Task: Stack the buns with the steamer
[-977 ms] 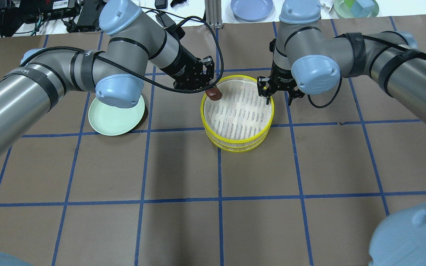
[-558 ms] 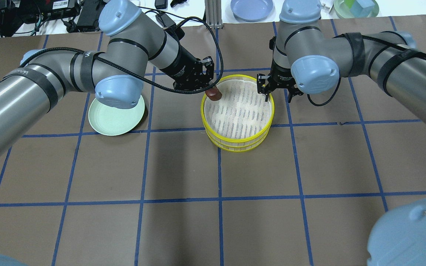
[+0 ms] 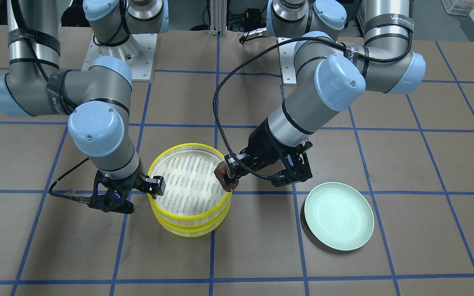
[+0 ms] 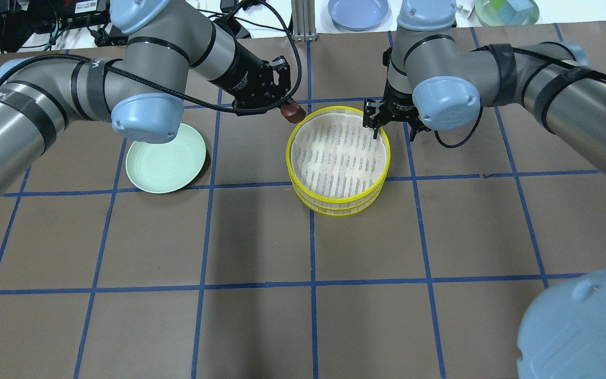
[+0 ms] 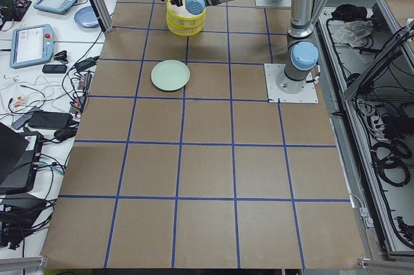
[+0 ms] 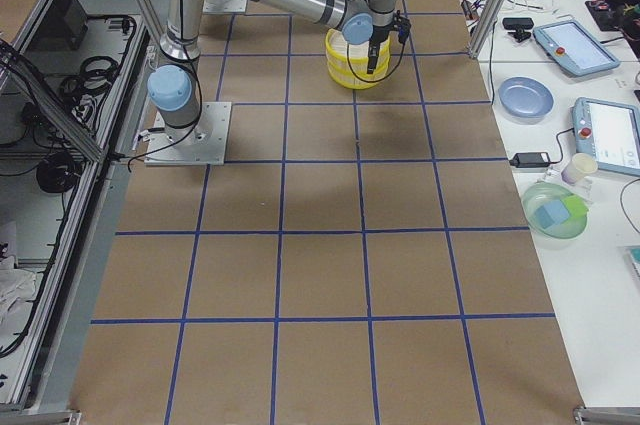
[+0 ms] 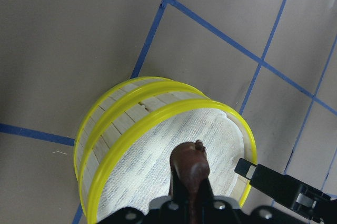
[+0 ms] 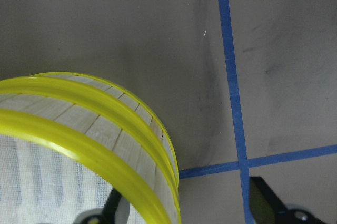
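Note:
The steamer (image 4: 334, 208) is two yellow-rimmed trays stacked at the table's middle; the top tray's white cloth is bare. It also shows in the front view (image 3: 187, 228) and the left wrist view (image 7: 113, 129). My left gripper (image 4: 288, 109) is shut on the dark reddish-brown bun (image 4: 293, 112) and holds it in the air by the top tray's far-left rim. The bun also shows in the front view (image 3: 225, 181) and the left wrist view (image 7: 190, 167). My right gripper (image 4: 394, 129) is open and straddles the top tray's far-right rim (image 8: 79, 147). The cream-white bun is hidden.
An empty pale green plate (image 4: 166, 159) lies left of the steamer, also in the front view (image 3: 339, 216). A blue plate (image 4: 358, 11) and a green bowl (image 4: 505, 11) sit on the white bench beyond the table's far edge.
My left gripper has risen and drawn back from over the tray's edge, towards the far left, with the brown bun still in it. My right gripper has shifted slightly towards the far side.

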`<action>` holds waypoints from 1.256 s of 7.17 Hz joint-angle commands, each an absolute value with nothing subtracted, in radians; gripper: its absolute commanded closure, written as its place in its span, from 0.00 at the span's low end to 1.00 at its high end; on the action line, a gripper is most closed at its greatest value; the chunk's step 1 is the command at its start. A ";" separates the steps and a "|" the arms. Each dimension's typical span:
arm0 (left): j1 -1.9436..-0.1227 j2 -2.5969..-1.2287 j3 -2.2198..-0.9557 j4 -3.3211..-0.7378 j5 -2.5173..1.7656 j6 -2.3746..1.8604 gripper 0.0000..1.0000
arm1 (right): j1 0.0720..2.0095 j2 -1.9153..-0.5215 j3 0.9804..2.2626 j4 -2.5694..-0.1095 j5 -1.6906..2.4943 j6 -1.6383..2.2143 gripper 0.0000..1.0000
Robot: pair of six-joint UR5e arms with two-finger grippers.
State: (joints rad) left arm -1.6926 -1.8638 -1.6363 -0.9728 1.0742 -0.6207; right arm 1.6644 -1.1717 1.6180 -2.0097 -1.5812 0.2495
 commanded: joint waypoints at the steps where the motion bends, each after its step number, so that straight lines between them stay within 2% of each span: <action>1: -1.692 -1.861 -1.635 -0.973 1.075 -0.641 1.00 | 1.664 -1.181 1.614 -2.019 -1.580 0.250 0.00; 4: -1.692 -1.859 -1.634 -0.971 1.074 -0.643 1.00 | 1.640 -1.228 1.528 -1.886 -1.577 0.239 0.00; 7: -1.733 -1.893 -1.649 -0.974 1.083 -0.635 1.00 | 1.533 -1.452 1.514 -1.609 -1.548 0.085 0.00; 8: -1.768 -1.904 -1.652 -0.977 1.091 -0.638 0.82 | 1.522 -1.507 1.513 -1.576 -1.552 0.054 0.00; 9: -1.784 -1.917 -1.654 -0.977 1.091 -0.643 0.69 | 1.523 -1.553 1.513 -1.574 -1.554 0.042 0.00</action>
